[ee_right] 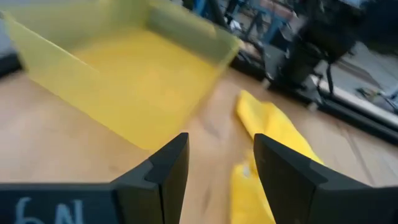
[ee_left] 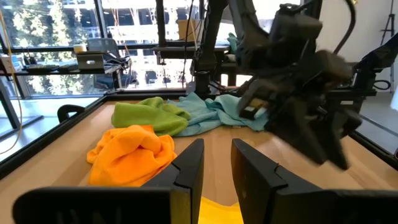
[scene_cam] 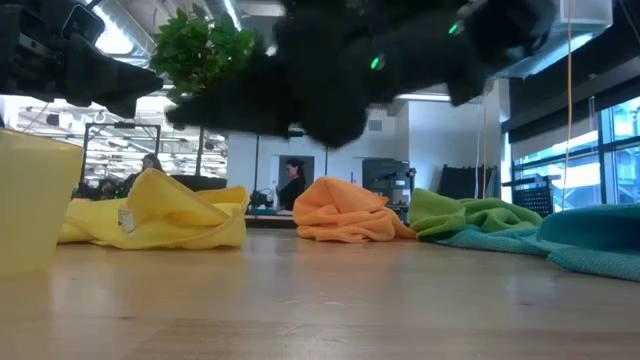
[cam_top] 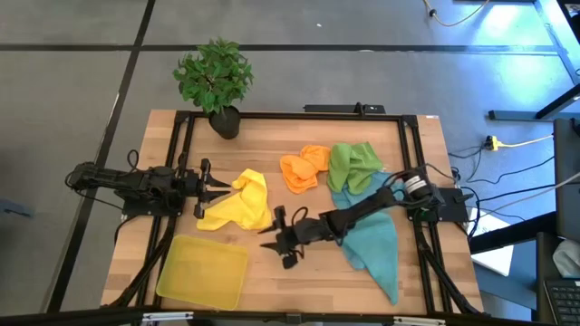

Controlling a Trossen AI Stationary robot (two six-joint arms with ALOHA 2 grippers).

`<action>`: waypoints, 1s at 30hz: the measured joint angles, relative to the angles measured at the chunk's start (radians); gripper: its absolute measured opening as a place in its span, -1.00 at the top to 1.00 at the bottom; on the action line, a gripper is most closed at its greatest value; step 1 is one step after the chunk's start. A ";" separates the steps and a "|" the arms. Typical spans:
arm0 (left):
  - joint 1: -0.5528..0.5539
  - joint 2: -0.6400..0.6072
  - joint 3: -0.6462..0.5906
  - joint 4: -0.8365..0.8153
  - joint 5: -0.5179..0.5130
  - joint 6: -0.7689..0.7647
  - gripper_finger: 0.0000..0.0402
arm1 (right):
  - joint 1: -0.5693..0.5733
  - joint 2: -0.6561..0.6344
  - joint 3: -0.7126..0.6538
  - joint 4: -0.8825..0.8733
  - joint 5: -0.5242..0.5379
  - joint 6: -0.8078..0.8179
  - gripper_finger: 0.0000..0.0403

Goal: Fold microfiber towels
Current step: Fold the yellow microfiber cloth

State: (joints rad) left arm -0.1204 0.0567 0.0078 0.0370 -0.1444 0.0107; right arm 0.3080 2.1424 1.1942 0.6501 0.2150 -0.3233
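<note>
The yellow towel [cam_top: 237, 203] lies crumpled on the counter [cam_top: 299, 270] between both arms, unfolded; left gripper [cam_top: 220, 187] and right gripper [cam_top: 272, 232] hover beside it, jaws parted, empty. Next: pinch its corners and spread it flat

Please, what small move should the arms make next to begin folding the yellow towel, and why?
Probably the right gripper should move to the near edge of the crumpled yellow towel and close on it. Its fingers are open with nothing between them, just short of the cloth. The left gripper sits at the towel's other edge, so pulling apart could spread it flat.
</note>
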 joint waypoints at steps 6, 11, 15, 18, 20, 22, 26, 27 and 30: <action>0.000 0.000 0.000 0.000 0.000 0.000 0.64 | -0.074 0.026 0.007 -0.019 0.002 0.005 0.10; 0.000 0.000 0.000 0.000 0.000 0.000 0.64 | -0.115 0.027 0.007 -0.040 -0.054 0.044 0.10; 0.000 0.000 0.000 0.000 0.000 0.000 0.64 | -0.124 0.027 0.007 -0.041 -0.082 0.053 0.10; 0.000 0.000 0.000 0.000 0.000 0.000 0.64 | -0.123 0.027 0.007 -0.036 -0.086 0.052 0.10; 0.000 0.000 0.000 0.000 0.000 0.000 0.64 | -0.122 0.027 0.007 -0.038 -0.087 0.052 0.10; 0.000 0.000 0.000 0.000 0.000 0.000 0.64 | -0.122 0.027 0.007 -0.043 -0.088 0.052 0.10; 0.000 0.000 0.000 0.000 0.000 0.000 0.64 | -0.122 0.027 0.007 -0.043 -0.088 0.053 0.10; 0.000 0.000 0.000 0.000 0.000 0.000 0.64 | -0.122 0.027 0.007 -0.043 -0.088 0.053 0.10; 0.000 0.000 0.000 0.000 0.000 0.000 0.64 | -0.122 0.039 0.007 -0.041 -0.088 0.051 0.10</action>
State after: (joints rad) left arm -0.1200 0.0568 0.0078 0.0372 -0.1444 0.0106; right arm 0.1860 2.1813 1.2015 0.6091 0.1272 -0.2725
